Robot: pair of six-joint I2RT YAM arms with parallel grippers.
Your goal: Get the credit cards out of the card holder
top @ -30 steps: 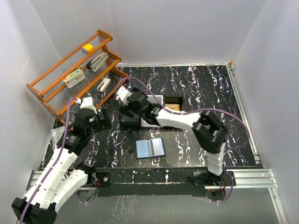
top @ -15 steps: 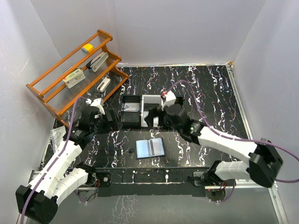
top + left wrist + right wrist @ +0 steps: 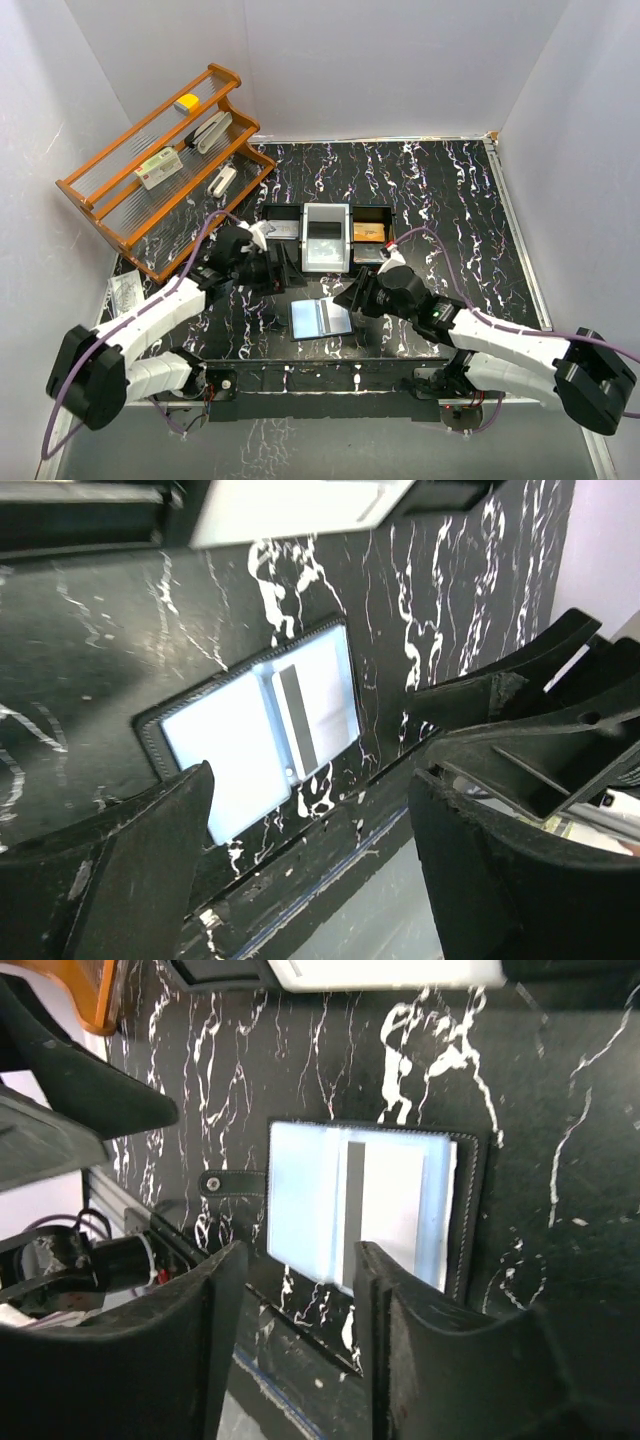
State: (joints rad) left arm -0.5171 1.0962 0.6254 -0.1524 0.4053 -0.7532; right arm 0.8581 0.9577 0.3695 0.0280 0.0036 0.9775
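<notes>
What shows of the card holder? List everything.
The card holder lies open, flat on the marbled table, near its front edge. Black stitched rim, glossy blue-grey inside, clear pockets; a white card with a dark stripe sits in one. A snap tab sticks out. The left pincer and right pincer hover clear of it.

The top camera sits high above and behind the arm bases, looking down and away across the whole desk point(image 3: 440, 190). The left wrist camera rides low and close, looking past the left gripper point(image 3: 310, 780) towards the desk's near edge. The right wrist camera is equally close behind the right gripper point(image 3: 300, 1255), its picture roughly upright. All three views share the open card holder point(image 3: 321, 317). The pale strip along the top of both wrist views is probably the tray point(image 3: 290, 505).
</notes>
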